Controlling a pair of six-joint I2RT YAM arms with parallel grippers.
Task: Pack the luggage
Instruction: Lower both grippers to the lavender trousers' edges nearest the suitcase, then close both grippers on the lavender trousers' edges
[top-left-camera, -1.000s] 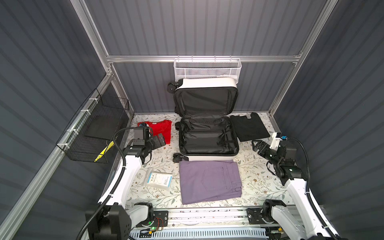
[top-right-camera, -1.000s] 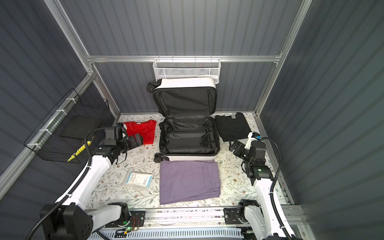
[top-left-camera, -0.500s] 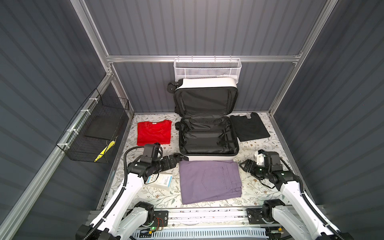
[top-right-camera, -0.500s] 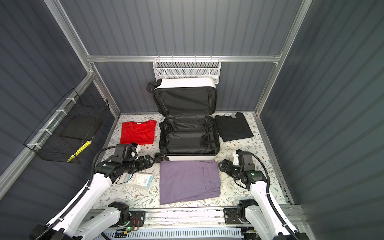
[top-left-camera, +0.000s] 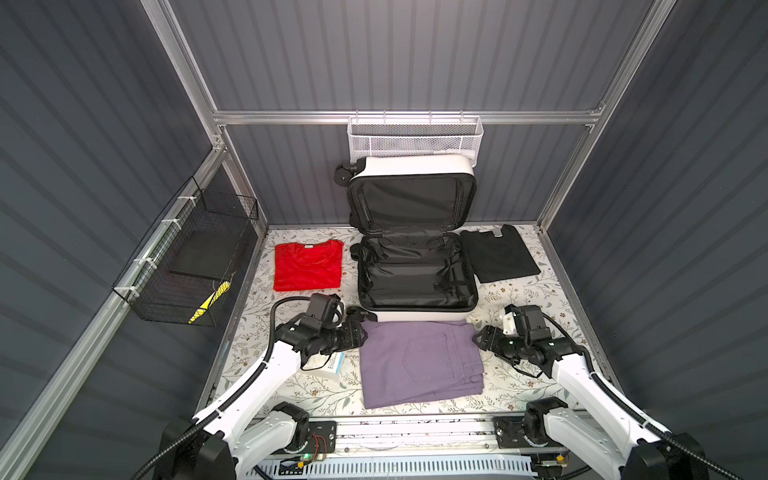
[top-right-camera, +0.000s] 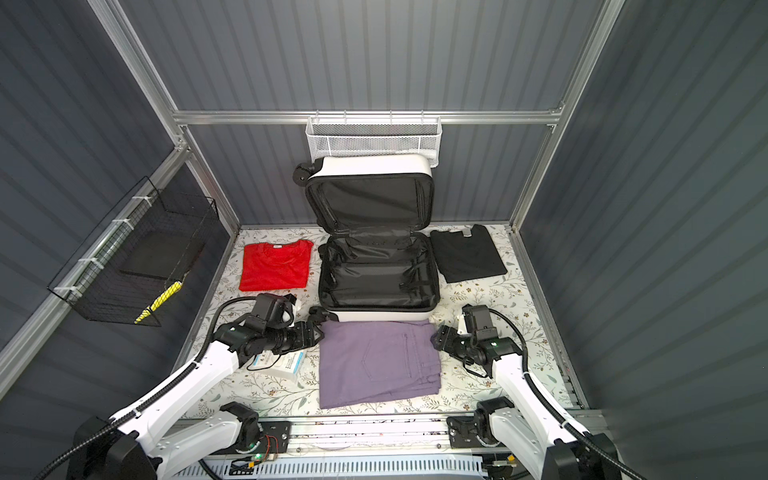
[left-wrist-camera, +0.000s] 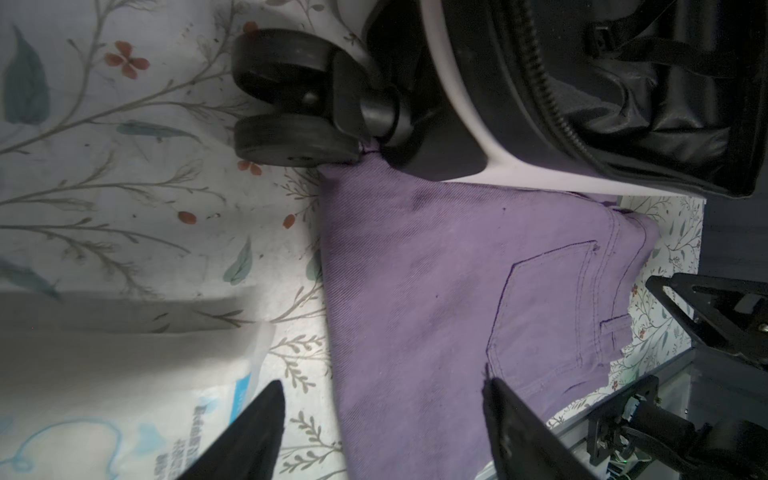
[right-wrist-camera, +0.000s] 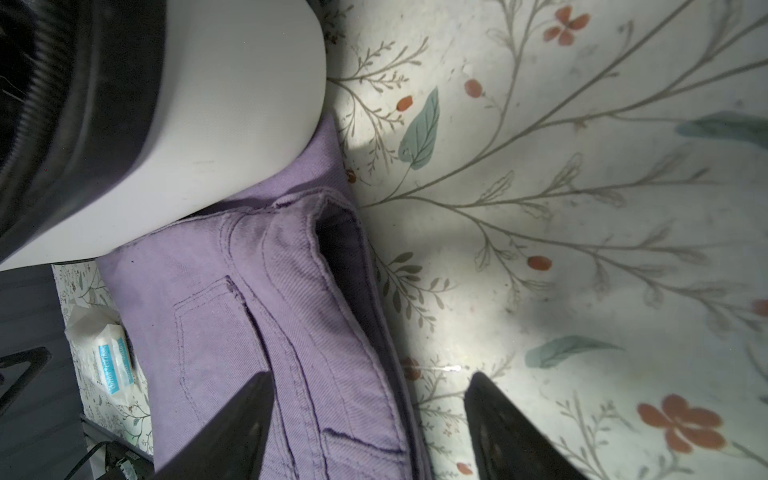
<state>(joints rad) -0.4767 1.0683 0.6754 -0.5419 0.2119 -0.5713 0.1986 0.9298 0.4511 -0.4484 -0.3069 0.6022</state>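
At the table's (top-left-camera: 519, 291) front middle: left gripper (top-left-camera: 360, 332) and right gripper (top-left-camera: 478, 338) jaws both apart, straddling opposite side edges of the folded purple pants (top-left-camera: 419, 361), nothing clamped. The luggage (top-left-camera: 415, 278) lies open just beyond them at table centre, touching the pants, lid upright toward the back edge.

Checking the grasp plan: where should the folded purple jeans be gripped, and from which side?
Pinch the purple jeans at both side edges, left gripper from the left, right gripper from the right. They lie flat, folded and wide; one-sided lifting would likely unfold them.
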